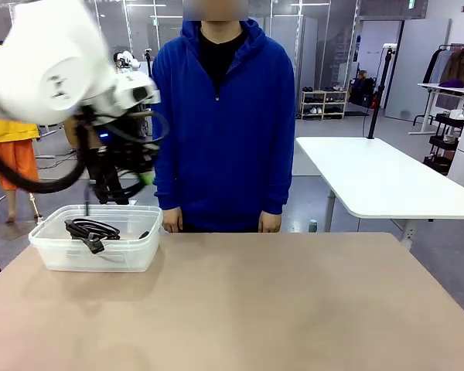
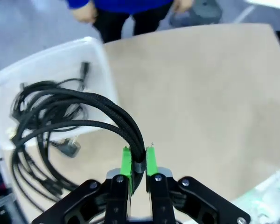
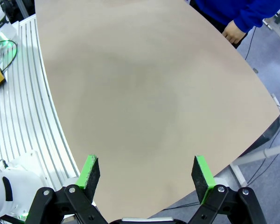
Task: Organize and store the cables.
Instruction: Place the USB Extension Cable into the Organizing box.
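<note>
My left gripper (image 2: 138, 156) is shut on a coil of black braided cable (image 2: 100, 106), pinching the bundle between its green pads. The coil hangs above a clear plastic bin (image 2: 51, 55). In the front view the left gripper (image 1: 138, 178) hovers just over the bin (image 1: 54, 251) at the table's far left. Another coiled black cable (image 1: 89, 229) lies inside the bin, and a plug (image 2: 68, 147) rests on its floor. Over bare tabletop, my right gripper (image 3: 147, 172) stands open with nothing between its fingers.
A person in a blue hoodie (image 1: 224, 116) stands at the far edge, one hand (image 1: 171, 222) close to the bin's back right corner. The tan table (image 1: 278, 309) stretches right of the bin. A white table (image 1: 379, 178) stands behind on the right.
</note>
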